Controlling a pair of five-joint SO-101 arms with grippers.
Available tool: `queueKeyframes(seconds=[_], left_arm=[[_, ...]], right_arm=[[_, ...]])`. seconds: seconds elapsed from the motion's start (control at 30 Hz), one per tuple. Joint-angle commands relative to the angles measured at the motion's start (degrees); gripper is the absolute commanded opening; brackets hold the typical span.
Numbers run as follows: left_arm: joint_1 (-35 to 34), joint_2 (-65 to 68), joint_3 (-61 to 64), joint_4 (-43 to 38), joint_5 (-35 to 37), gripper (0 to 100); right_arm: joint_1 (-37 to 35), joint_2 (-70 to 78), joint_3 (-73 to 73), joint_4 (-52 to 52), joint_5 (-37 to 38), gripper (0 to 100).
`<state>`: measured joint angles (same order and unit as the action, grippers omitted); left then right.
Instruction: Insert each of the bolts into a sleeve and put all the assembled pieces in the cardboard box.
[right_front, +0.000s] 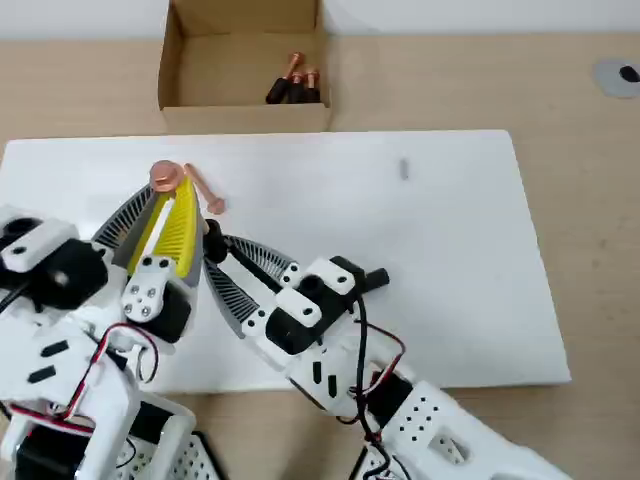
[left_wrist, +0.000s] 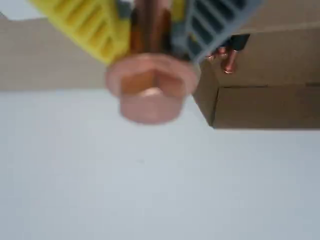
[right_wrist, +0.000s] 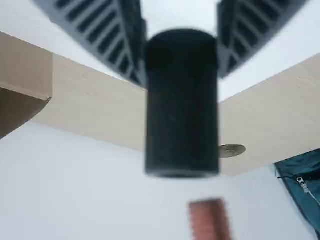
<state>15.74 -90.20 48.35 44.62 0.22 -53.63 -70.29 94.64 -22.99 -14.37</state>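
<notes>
Near the left end of the white board (right_front: 420, 260) on the worktop (right_front: 590, 210), the left jaws are clamped on a bolt (right_front: 163, 177). Just beside them, the right jaws are clamped on a black sleeve (right_wrist: 182, 102).

The main risk, as I judge it, is a failed insertion. Part of the bolt's shank is gripped between the jaws but the threaded end is free, so the sleeve has a bare end to slide over. Forcing the two together would probably twist one piece loose. The sleeve sticks well out of its grip and could pivot under a sideways push. The two arms are also very close, so a small swing could knock them together. It could equally sweep the second bolt (right_front: 205, 192), which lies loose on the board just beyond both sets of jaws, and send it rolling.

The held bolt's long axis runs upright across the left jaws, with its hexagonal head above them. It points up, toward the high camera. Assembled pieces already lie in the cardboard box (right_front: 245, 118). The sleeve's long axis runs across the right jaws, its free end pointing toward the held bolt.
</notes>
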Motion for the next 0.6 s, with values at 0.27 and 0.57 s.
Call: queueKeyframes(seconds=[0.27,0.57], left_arm=[[-0.62,-0.22,0.53,-0.09,0.35,1],[-0.88,-0.04,3.25,-2.37,-0.09,1]], right_arm=[[-0.66,-1.19,-2.15,-1.41,-0.18,0.9],[-0.84,-1.19,-2.42,-1.67,-0.09,0.9]])
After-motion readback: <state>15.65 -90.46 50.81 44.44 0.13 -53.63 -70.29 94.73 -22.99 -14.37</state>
